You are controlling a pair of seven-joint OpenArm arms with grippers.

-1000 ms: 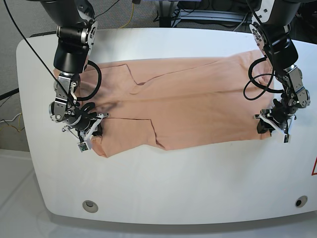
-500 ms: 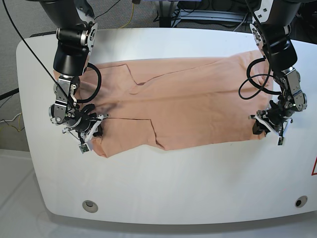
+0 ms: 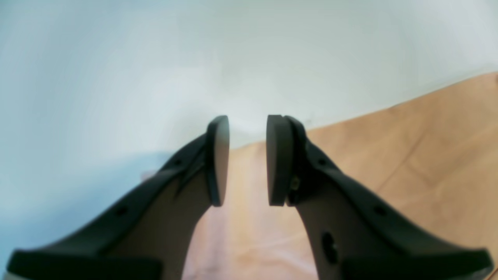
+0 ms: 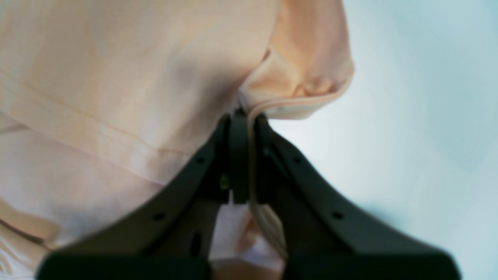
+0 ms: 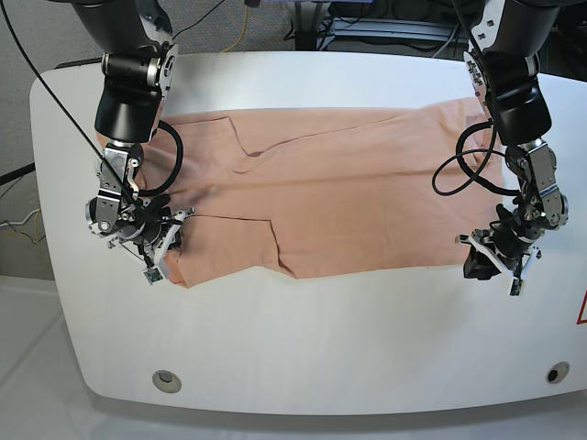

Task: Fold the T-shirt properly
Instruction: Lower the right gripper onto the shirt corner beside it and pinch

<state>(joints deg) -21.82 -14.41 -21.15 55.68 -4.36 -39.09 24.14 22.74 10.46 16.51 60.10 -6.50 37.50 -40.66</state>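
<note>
Bench: a white top point(image 5: 303, 348) with rounded corners filled most of the base view; two small round fittings sat near its front edge, one toward each front corner point(image 5: 166, 379).
Room: grey floor showed behind the bench, with dark cables and a yellow wire point(image 5: 240, 27) at the far edge; a red mark was cut off at the view's right border.
T-shirt: the peach T-shirt point(image 5: 348, 197) lay spread across the middle of the bench, wrinkled, running from one arm to the other; a folded flap showed along its near edge.
Right gripper: the right gripper point(image 5: 156, 252), on the left of the base view, sat low at the shirt's near corner; in its wrist view the jaws point(image 4: 243, 155) were pressed together with a hemmed edge of the T-shirt point(image 4: 116, 77) pinched between them.
Left gripper: the left gripper point(image 5: 491, 261), on the right of the base view, hung over the shirt's near end; in its wrist view the jaws point(image 3: 247, 159) stood apart with a clear gap, nothing between them, the T-shirt point(image 3: 428, 147) below and white bench point(image 3: 194, 58) beyond.
Focus: both wrist views were soft and blurred.
</note>
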